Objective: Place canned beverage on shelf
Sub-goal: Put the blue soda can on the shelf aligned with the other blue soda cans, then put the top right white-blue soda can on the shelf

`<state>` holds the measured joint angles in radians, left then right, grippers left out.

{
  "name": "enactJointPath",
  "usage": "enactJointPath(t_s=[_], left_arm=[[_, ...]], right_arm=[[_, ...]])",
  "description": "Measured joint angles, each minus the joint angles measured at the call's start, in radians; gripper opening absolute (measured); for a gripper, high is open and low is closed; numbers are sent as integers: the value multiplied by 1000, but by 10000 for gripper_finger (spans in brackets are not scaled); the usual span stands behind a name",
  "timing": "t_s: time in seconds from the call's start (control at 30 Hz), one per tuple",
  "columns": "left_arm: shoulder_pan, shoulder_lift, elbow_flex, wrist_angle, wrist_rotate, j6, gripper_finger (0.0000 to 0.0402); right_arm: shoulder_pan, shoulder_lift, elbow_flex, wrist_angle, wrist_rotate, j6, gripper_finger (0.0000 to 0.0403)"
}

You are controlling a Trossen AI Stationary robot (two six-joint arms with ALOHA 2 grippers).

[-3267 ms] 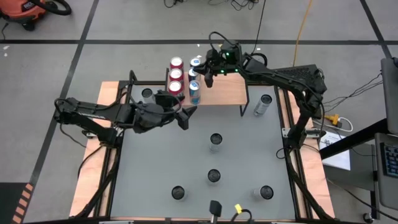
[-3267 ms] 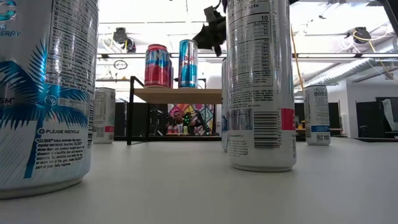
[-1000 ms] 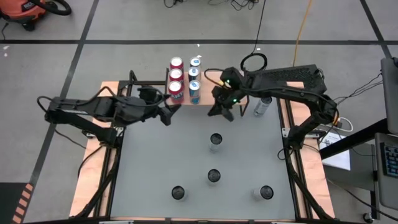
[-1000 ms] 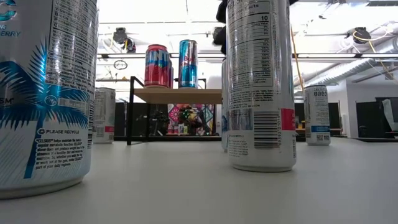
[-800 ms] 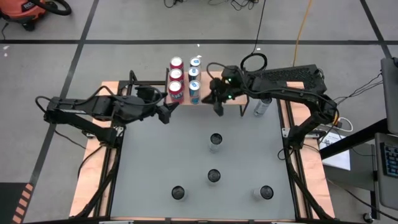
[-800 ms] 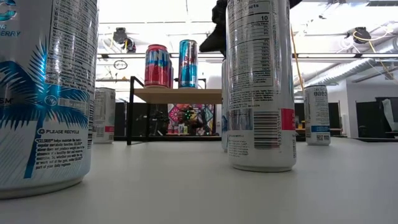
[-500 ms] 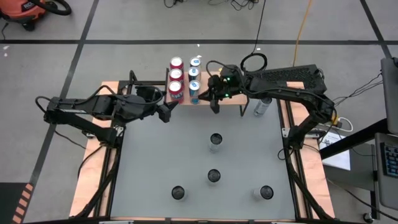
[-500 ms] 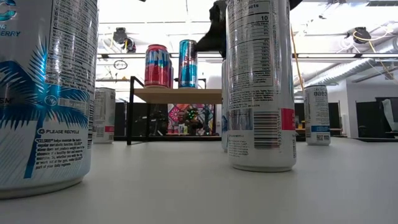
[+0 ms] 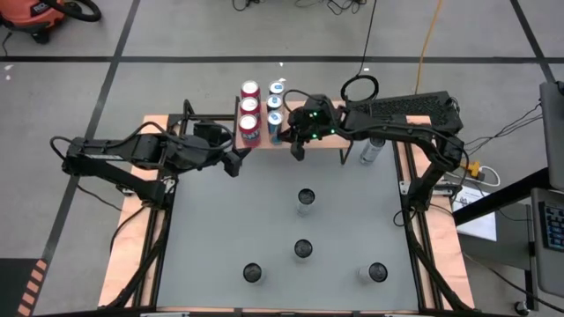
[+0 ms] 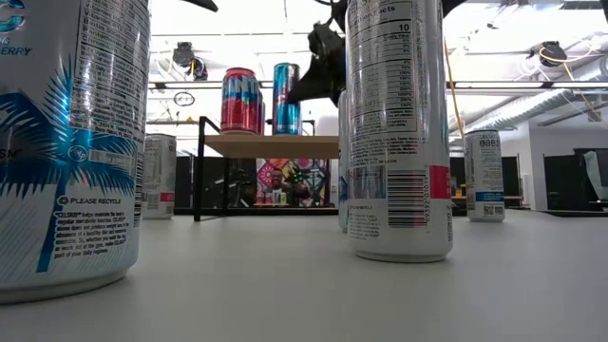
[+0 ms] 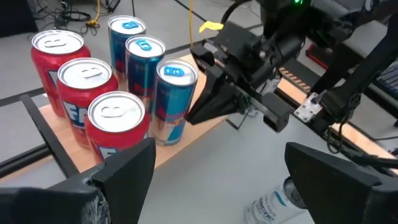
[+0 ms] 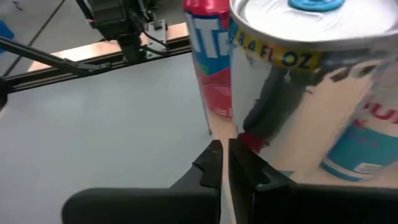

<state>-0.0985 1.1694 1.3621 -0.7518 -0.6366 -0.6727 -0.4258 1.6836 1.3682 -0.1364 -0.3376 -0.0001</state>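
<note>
Where cans dot table: obstacles.

Six cans stand on the shelf; the right gripper's closed tip touches the nearest blue one.

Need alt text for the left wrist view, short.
The right gripper, shut, points at the nearest blue can on the shelf, where three red cans and three blue cans stand in two rows. The left gripper, open, frames the view.
</note>
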Motion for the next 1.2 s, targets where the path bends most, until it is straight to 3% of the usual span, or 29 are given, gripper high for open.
enactJointPath(t_s=[0.53,0.73,0.87,1.2], left_arm=[[1,0,0,-3,7,-3,358],[7,0,0,-20,28,-53,358],[20,0,0,-54,35,-54,358],[184,-57,-1,-235,195,-26,358]], right_arm=[[-5,0,2,6,-7,12,0],[1,-42,2,-39,-140,141,0],[24,-97,2,-127,-160,182,0],[133,-200,3,-284,-120,260,0]])
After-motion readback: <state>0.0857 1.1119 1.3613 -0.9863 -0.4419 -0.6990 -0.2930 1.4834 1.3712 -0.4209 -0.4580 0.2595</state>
